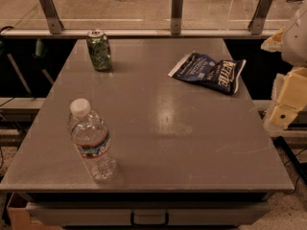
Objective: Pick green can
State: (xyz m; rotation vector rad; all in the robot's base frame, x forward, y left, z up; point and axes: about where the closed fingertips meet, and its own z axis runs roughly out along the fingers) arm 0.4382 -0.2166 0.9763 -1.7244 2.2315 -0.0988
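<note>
The green can (99, 50) stands upright at the far left of the grey table (168, 128), silver top with pull tab facing up. My gripper (284, 110) hangs at the right edge of the view, beside the table's right side and far from the can. Only part of the pale arm shows there. Nothing is seen in the gripper.
A clear plastic water bottle (91, 140) with a white cap stands at the near left. A dark blue chip bag (209, 73) lies at the far right. A glass railing with metal posts (177, 12) runs behind the table. A drawer handle (149, 218) sits below the front edge.
</note>
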